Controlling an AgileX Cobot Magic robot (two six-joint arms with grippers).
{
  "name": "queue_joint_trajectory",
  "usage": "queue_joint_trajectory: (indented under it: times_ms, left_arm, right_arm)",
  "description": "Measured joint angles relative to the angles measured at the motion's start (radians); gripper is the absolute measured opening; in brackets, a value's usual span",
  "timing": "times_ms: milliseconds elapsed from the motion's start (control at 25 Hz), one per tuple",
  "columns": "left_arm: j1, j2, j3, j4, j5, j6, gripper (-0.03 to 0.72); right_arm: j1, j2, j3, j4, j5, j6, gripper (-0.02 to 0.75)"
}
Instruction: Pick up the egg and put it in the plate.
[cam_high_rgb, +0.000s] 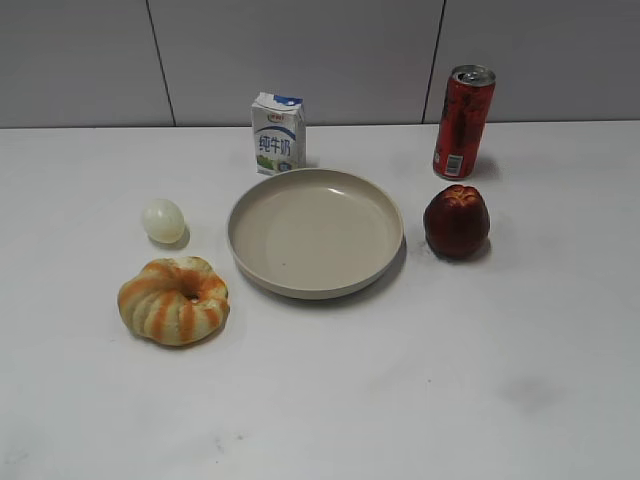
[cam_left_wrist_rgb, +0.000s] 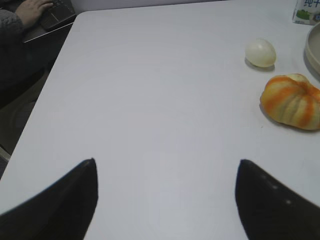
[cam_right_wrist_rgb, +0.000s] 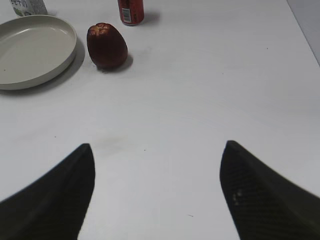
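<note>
The pale cream egg (cam_high_rgb: 163, 220) lies on the white table left of the beige plate (cam_high_rgb: 250, 262), apart from it. The egg also shows in the left wrist view (cam_left_wrist_rgb: 260, 52), far up and right of my left gripper (cam_left_wrist_rgb: 165, 162), which is open and empty over bare table. The plate's rim shows at the right edge of that view (cam_left_wrist_rgb: 314, 52). My right gripper (cam_right_wrist_rgb: 157, 147) is open and empty, well right of the plate (cam_right_wrist_rgb: 60, 55). Neither gripper appears in the exterior view.
A striped orange bun (cam_high_rgb: 174, 300) sits in front of the egg. A milk carton (cam_high_rgb: 277, 133) stands behind the plate. A red can (cam_high_rgb: 463, 122) and a dark red fruit (cam_high_rgb: 456, 221) stand right of the plate. The table's left edge (cam_left_wrist_rgb: 47, 80) is near my left gripper.
</note>
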Motion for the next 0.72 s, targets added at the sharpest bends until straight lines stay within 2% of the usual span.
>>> queue_joint_trajectory:
  times_ms: [520, 720]
  left_arm:
    - [0.000, 0.001, -0.003, -0.003, -0.004, 0.000, 0.600]
    - [0.000, 0.090, -0.057, -0.010, -0.142, 0.000, 0.593]
  right_arm:
    - [0.000, 0.000, 0.000, 0.000, 0.000, 0.000, 0.588]
    - [0.000, 0.000, 0.000, 0.000, 0.000, 0.000, 0.588]
